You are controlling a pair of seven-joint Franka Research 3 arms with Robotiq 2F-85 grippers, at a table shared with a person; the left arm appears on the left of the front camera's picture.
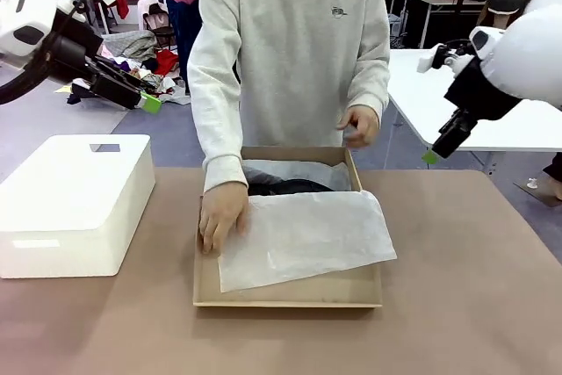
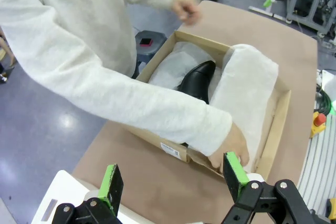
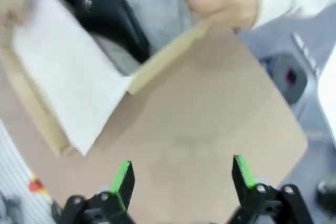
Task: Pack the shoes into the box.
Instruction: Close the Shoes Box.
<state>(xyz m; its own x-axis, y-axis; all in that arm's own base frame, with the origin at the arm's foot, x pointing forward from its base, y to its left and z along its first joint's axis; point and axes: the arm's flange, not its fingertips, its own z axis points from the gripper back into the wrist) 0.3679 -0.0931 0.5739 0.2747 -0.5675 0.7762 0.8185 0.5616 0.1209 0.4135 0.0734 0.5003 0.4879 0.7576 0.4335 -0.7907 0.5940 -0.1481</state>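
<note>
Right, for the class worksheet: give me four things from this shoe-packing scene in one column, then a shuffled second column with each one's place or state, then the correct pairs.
Column 1
1. black shoe
2. white tissue paper
3. white container
4. left tool

Column 2
A. open, holding nothing
B. lying inside the cardboard box, partly covered
C. draped across the box, a person's hand at its edge
D. standing on the table, left of the box in the front view

Pairs: 1-B, 2-C, 3-D, 4-A
</note>
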